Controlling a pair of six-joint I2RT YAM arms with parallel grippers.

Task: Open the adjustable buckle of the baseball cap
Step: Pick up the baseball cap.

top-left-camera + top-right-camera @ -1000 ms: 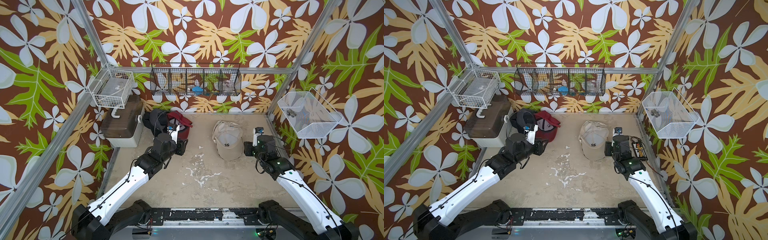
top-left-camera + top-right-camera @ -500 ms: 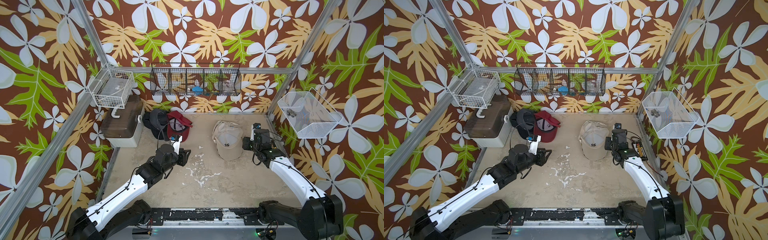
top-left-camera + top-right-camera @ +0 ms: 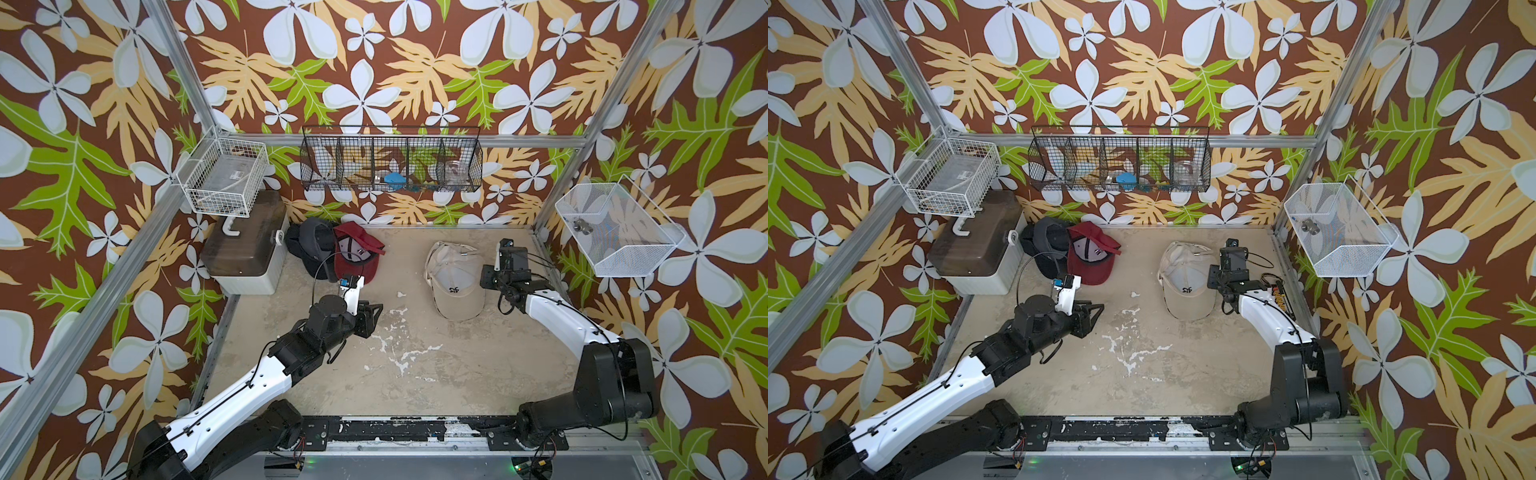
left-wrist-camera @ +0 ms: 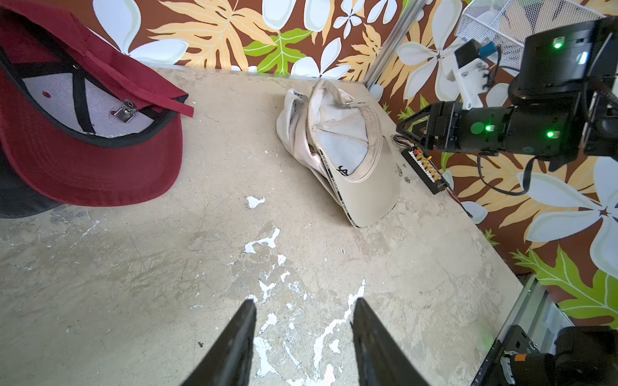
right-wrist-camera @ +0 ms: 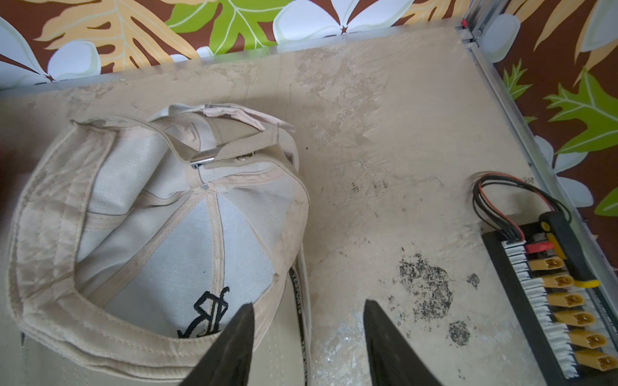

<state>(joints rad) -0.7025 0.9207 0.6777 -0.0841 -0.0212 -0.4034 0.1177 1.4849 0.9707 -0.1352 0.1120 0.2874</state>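
beige cap (image 5: 150,234): upturned; metal buckle (image 5: 204,161) apparently still clasped on strap. right gripper (image 5: 308,303), left gripper (image 4: 304,300): jaws apart, empty. opening not begun.

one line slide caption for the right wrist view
Open right pincer poised at the upturned beige baseball cap, its metal strap buckle in view, a connector board nearby.

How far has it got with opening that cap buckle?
Not begun: the beige cap's strap is still in its metal buckle. In hand: the right gripper hangs open at the edge of the beige cap, gripping nothing; the left gripper is open over bare table. Left: the beige cap's strap runs through its metal clasp, which looks fastened.
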